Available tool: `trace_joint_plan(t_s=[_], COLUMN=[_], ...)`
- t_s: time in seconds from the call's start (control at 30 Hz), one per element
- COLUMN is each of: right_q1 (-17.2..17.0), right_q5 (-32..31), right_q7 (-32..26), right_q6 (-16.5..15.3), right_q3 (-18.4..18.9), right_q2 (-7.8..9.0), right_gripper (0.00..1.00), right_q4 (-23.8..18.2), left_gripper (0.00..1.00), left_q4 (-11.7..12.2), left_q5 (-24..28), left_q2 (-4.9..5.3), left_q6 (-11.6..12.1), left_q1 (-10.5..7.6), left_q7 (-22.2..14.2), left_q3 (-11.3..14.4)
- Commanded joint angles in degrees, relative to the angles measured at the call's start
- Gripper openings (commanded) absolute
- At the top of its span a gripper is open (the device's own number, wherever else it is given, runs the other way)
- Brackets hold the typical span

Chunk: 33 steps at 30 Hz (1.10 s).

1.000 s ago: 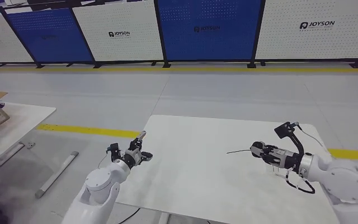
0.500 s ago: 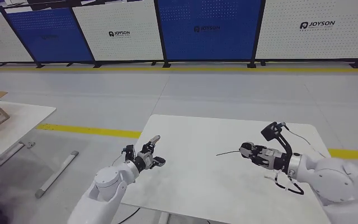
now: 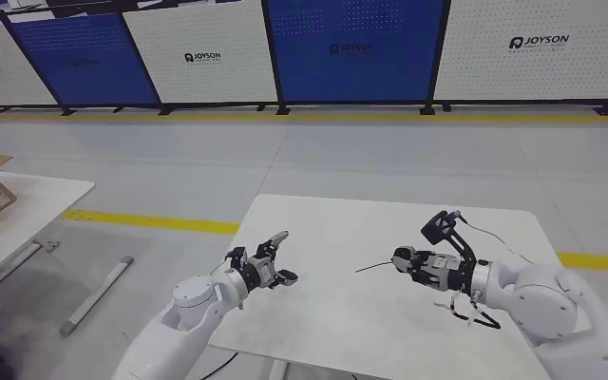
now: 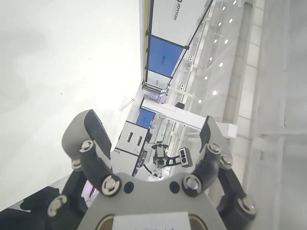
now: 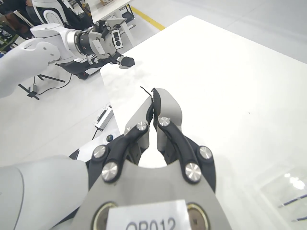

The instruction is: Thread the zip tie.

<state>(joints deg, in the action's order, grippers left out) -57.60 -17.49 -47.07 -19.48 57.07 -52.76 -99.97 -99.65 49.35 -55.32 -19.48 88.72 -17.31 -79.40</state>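
Jutting from right end effector (image 3: pixel 397 261): zip tie (image 3: pixel 373 267) (thin, black).

White arms (image 3: pixel 185 309), black cables (image 3: pixel 486 321); grey fingers (image 5: pixel 171 106), black pads (image 4: pixel 96 130), silver screws (image 5: pixel 193 168).

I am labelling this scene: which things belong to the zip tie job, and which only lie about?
Job:
zip tie, pinched in the shut right claw
left claw, open and empty

Lying about:
side table
grey bar on the floor
partition panels
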Motion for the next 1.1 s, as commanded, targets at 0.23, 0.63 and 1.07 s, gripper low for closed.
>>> trace_joint_plan(t_s=[0.23, 0.63, 1.07], right_q1=[0.1, 3.4, 3.8], right_q5=[-6.6, -18.1, -17.7], right_q7=[1.7, 5.7, 6.3], right_q6=[0.0, 0.0, 0.0], right_q3=[-1.7, -8.3, -8.9], right_q2=[-0.18, -0.58, -0.5], right_gripper=[0.0, 0.0, 0.0], right_q4=[-2.6, -3.0, -2.9], left_gripper=[1.0, 1.0, 1.0], left_q4=[2.4, 5.2, 4.4], left_q5=[6.9, 27.2, 33.6], left_q2=[0.19, 7.34, 9.47], left_q6=[0.0, 0.0, 0.8], left_q1=[-1.05, -12.07, -15.94], left_q7=[-2.1, 4.1, 6.5], left_q3=[1.4, 18.3, 23.4])
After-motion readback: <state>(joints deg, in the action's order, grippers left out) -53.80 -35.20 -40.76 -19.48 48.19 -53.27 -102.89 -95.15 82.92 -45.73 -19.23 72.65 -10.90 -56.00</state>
